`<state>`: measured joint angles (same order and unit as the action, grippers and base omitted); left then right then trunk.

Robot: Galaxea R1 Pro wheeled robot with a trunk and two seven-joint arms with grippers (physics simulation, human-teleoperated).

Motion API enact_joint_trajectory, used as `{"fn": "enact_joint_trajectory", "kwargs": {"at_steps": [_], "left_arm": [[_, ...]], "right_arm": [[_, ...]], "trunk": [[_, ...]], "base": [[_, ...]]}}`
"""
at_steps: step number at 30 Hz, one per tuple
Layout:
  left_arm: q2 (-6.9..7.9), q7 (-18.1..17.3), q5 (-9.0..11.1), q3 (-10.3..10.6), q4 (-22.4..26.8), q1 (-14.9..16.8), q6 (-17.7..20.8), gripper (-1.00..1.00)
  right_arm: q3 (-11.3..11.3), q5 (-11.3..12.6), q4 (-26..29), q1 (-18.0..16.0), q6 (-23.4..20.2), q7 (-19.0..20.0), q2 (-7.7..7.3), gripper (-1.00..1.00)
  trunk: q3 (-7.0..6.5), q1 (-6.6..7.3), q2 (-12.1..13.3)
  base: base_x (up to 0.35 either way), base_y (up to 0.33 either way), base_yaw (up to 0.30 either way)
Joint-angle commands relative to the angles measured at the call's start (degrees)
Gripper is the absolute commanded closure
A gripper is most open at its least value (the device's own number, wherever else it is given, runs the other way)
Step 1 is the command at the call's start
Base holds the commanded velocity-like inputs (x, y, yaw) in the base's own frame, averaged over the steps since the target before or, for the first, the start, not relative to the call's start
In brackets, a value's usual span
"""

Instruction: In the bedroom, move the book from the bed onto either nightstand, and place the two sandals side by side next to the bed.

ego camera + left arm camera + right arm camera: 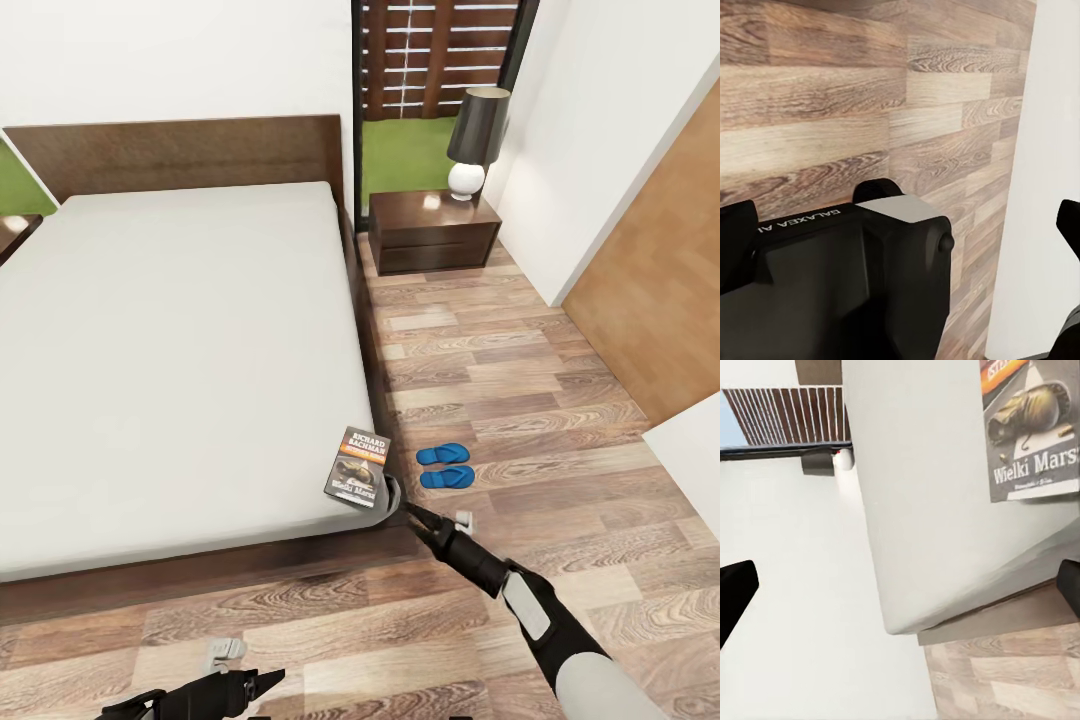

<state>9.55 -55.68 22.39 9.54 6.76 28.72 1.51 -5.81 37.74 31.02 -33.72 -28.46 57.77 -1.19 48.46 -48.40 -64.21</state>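
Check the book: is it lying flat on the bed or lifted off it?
Lying flat. The book rests cover up at the mattress's near corner of the bed, the right gripper beside it.

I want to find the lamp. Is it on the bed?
No, the lamp stands on the nightstand beside the bed.

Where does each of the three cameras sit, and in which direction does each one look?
Head view: high on the robot, looking down at the bed, book, sandals and nightstand; both arms show.
Left wrist view: on the left arm, facing the wood floor; black left gripper parts show.
Right wrist view: on the right arm, low beside the mattress corner, facing the book; dark finger edges show.
Shared: head and right wrist views both show book and bed.
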Motion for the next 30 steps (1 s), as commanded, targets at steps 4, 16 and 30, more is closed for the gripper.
{"fn": "enact_joint_trajectory", "kwargs": {"at_steps": [4, 16, 30], "left_arm": [[0.03, -0.13, 0.55, 0.48, 0.01, 0.02, 0.18, -1.0], [0.03, -0.07, 0.55, 0.48, 0.01, 0.02, 0.25, -1.0], [0.03, 0.03, 0.55, 0.48, 0.01, 0.02, 0.25, -1.0]], "right_arm": [[0.0, -2.93, -1.79, -0.03, -0.33, -1.2, 3.68, -1.0], [-0.16, -7.7, -2.8, -0.03, -0.37, -1.55, 5.05, -1.0], [-0.25, -7.42, -2.66, -0.03, -0.45, -1.14, 5.06, -1.0]], "trunk": [[0.03, 0.0, -0.02], [0.03, 0.0, -0.02], [0.03, 0.0, -0.02]], "base": [[0.0, 0.0, 0.0], [0.0, 0.0, 0.0], [0.059, 0.05, 0.0]]}}
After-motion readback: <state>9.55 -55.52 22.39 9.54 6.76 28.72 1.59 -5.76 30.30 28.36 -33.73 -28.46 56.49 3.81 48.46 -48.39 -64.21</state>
